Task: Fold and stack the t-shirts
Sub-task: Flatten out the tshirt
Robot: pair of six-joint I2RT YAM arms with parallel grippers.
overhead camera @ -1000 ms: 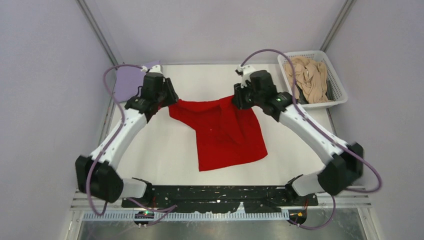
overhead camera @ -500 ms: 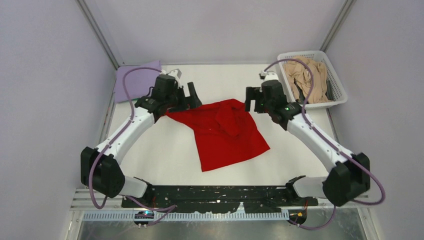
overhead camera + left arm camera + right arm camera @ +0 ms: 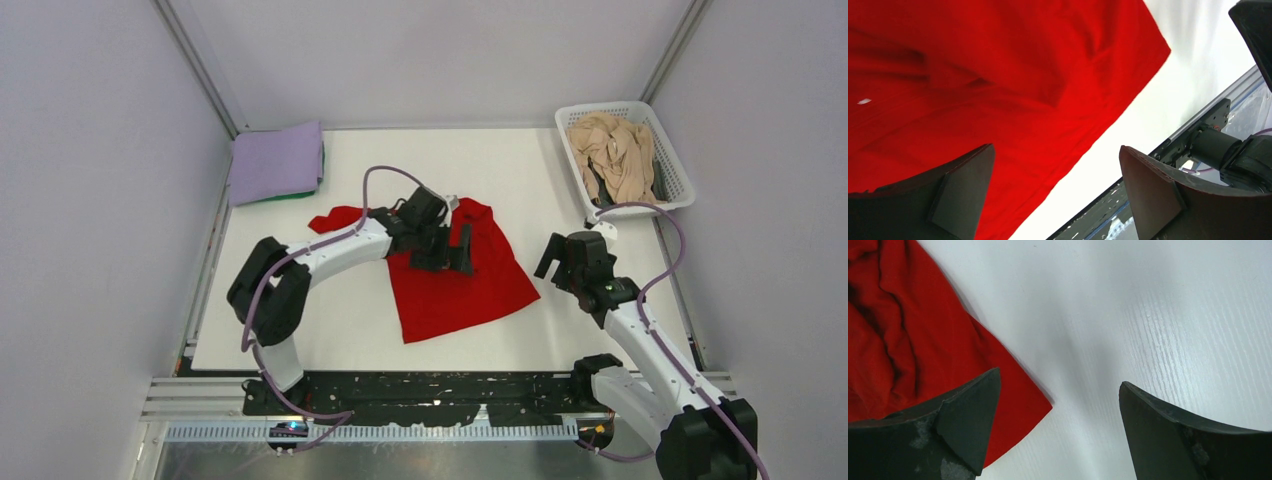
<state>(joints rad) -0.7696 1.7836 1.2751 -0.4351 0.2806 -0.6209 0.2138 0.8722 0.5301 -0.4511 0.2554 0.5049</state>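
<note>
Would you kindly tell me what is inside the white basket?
A crumpled beige t-shirt fills the basket; a dark bit peeks out beneath it, and anything deeper is covered.

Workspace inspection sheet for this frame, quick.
Surface: white table, no spills seen.
Job's things: red t-shirt rumpled mid-table; lavender t-shirt folded at far-left corner, green edge beneath; beige t-shirt heaped in white basket.
Clutter: nothing seen.
Grippers: left gripper open above red t-shirt; right gripper open over bare table beside it.
Cables: purple cables loop along both arms.
Surroundings: pale walls, metal frame posts.
</note>
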